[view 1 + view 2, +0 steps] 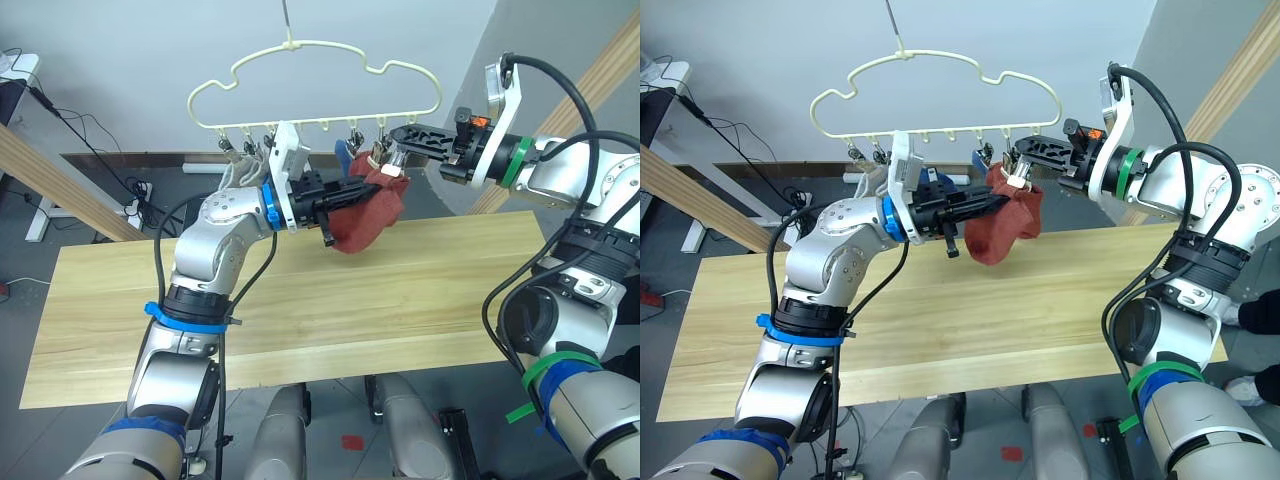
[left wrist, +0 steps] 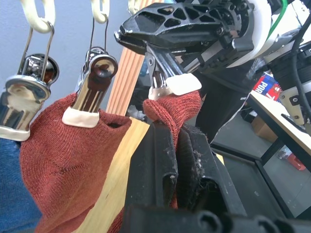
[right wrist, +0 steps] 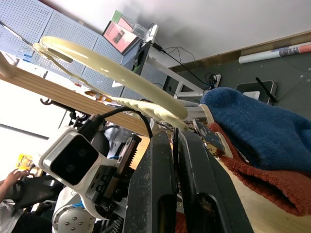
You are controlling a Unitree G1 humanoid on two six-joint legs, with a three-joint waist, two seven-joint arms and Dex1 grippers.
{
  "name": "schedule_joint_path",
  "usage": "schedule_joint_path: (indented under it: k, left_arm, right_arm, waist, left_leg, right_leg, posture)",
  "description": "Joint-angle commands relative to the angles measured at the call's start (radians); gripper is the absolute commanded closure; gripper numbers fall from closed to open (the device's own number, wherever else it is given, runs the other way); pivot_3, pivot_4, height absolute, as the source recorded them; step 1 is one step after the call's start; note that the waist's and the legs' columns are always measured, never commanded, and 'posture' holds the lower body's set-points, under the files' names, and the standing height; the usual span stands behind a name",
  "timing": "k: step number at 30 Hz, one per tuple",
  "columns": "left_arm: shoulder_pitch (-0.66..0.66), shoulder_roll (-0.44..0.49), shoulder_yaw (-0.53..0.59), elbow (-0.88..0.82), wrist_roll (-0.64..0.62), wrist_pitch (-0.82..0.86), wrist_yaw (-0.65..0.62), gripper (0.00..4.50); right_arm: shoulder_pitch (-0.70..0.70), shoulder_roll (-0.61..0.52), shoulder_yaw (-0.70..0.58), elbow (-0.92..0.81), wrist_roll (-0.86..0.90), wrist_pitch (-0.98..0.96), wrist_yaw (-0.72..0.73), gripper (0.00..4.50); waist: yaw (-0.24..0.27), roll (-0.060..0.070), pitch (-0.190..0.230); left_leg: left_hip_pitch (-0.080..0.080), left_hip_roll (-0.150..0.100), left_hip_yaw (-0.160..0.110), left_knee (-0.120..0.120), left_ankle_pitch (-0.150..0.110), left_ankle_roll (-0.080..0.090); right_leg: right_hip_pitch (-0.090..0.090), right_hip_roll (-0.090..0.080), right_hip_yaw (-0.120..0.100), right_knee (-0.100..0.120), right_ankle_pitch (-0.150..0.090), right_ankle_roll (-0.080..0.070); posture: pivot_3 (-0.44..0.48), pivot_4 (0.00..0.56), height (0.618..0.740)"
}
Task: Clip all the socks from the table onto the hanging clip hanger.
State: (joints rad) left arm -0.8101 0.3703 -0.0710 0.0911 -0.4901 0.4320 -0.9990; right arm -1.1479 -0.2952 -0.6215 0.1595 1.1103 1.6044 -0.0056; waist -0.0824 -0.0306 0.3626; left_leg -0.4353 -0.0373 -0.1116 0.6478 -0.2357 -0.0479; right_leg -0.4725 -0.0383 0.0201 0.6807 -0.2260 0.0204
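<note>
A rust-red sock [image 1: 368, 215] is held up just under the clip hanger [image 1: 315, 85], its top edge pinched between the closed fingers of the left gripper [image 1: 345, 195]. The right gripper [image 1: 400, 135] is clamped on a clip [image 2: 167, 82] directly above that edge, so the sock's cuff lies just below the clip's mouth. Below the hanger, the table [image 1: 450, 300] carries no socks.

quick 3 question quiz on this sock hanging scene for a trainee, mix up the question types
1. True or false: the table has socks lying on it.
2. What colour is the sock held by the left gripper?
3. The right gripper is at: A) the table edge, B) a clip on the clip hanger, C) the hook.

Key: 1 false; 2 rust-red sock; 3 B.
</note>
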Motion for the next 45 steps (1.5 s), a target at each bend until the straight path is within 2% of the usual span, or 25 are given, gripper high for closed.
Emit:
schedule_joint_path:
  k: [1,8,15,29,33,37,42,45]
  left_arm:
    - [0.008,0.019,0.024,-0.107,-0.064,0.046,-0.035,4.48]
    - [0.019,0.03,0.021,-0.114,-0.048,0.03,-0.036,4.48]
    - [-0.026,0.011,0.019,0.001,0.038,-0.082,0.009,4.48]
    - [0.005,0.015,-0.01,-0.014,0.07,-0.136,-0.023,4.48]
    - [0.005,0.017,-0.028,0.002,0.116,-0.182,-0.024,4.48]
    - [-0.033,-0.023,0.001,0.028,0.099,-0.176,0.015,4.48]
    - [-0.04,-0.025,-0.012,0.048,0.127,-0.213,0.008,4.48]
    - [-0.038,-0.042,0.007,0.039,0.099,-0.183,0.023,4.48]
  right_arm:
    - [-0.006,-0.018,-0.015,-0.004,-0.005,-0.007,-0.001,4.5]
    - [-0.014,-0.018,-0.023,0.011,-0.006,-0.007,0.004,4.5]
    - [-0.019,0.009,-0.041,0.02,0.033,0.01,-0.026,4.5]
    - [-0.032,0.018,-0.064,0.051,0.09,0.01,-0.093,4.5]
    - [-0.033,0.018,-0.067,0.056,0.099,0.01,-0.103,4.5]
    - [-0.023,0.013,-0.048,0.049,0.115,0.01,-0.105,4.5]
    - [-0.024,0.02,-0.046,0.051,0.119,0.01,-0.111,4.5]
    - [-0.023,0.018,-0.041,0.049,0.12,0.01,-0.11,4.5]
  waist:
    - [0.0,0.0,0.0]
    - [0.001,0.0,0.0]
    - [0.001,0.0,0.0]
    - [0.001,0.0,0.0]
    - [0.001,0.0,0.0]
    - [0.002,0.0,0.0]
    - [0.001,0.0,0.0]
    - [0.001,0.0,0.0]
  left_leg:
    - [0.0,0.0,0.0,0.0,0.0,0.0]
    - [0.0,0.0,0.0,0.0,0.0,0.0]
    - [0.0,-0.001,0.0,0.0,0.001,0.001]
    - [0.0,-0.001,0.0,0.0,0.001,0.001]
    - [0.0,-0.001,0.0,0.0,0.001,0.001]
    - [0.0,-0.001,0.0,0.0,0.001,0.001]
    - [0.0,-0.001,0.0,0.0,0.001,0.001]
    - [0.0,-0.001,0.0,0.0,0.001,0.001]
  right_leg:
    - [0.0,0.0,0.0,0.0,0.0,0.0]
    - [0.0,0.0,0.0,0.0,0.0,0.0]
    - [0.0,0.0,0.0,0.0,0.0,0.0]
    - [0.0,0.0,-0.001,0.0,0.0,0.0]
    - [0.0,0.0,-0.001,0.0,0.0,0.0]
    - [0.0,0.0,-0.001,0.0,0.0,0.0]
    - [0.0,0.0,-0.001,0.0,0.0,0.0]
    - [0.0,0.0,-0.001,0.0,0.0,0.0]
  posture:
    - [-0.087,0.395,0.74]
    - [-0.085,0.396,0.74]
    - [-0.08,0.394,0.74]
    - [-0.075,0.388,0.74]
    - [-0.075,0.387,0.74]
    - [-0.074,0.385,0.74]
    - [-0.071,0.389,0.74]
    - [-0.072,0.391,0.74]
